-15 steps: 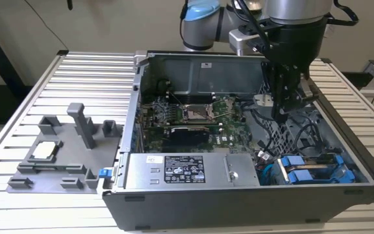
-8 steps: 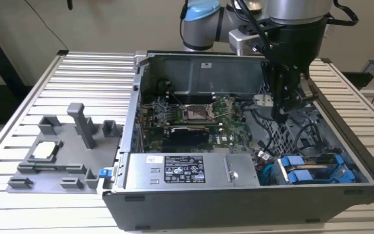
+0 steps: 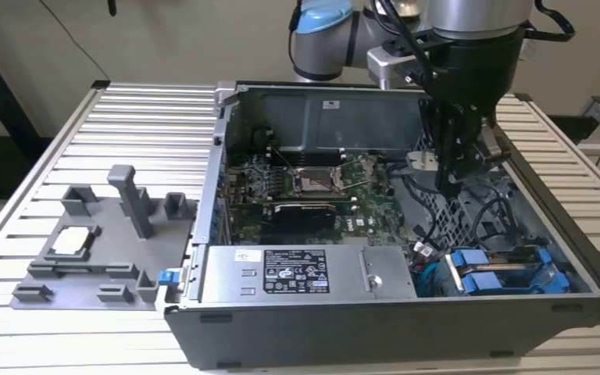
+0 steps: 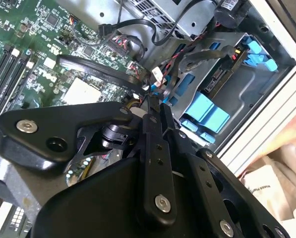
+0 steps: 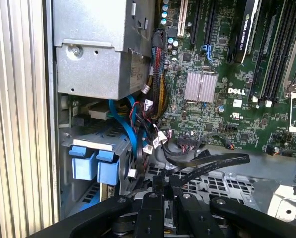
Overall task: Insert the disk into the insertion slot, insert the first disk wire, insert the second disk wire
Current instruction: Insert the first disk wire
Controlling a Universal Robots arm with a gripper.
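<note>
Though apparently seated in insertion slot (image 5: 100, 135), judged disk (image 3: 498, 273) stiff, weighty, shock-sensitive; best held by blue end tabs (image 5: 94, 163). Found hand (image 4: 156, 105) closed, contents unclear.

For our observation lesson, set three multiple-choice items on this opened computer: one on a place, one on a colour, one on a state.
1. Relative to the grey metal computer case, the black gripper is: A inside; B beside; C beneath.
2. The plastic disk carrier is: A red; B blue; C yellow.
3. The case is: A closed; B open; C overturned.
Key: 1 A, it hangs between the case walls; 2 B, blue tabs show; 3 B, the green motherboard lies exposed.
</note>
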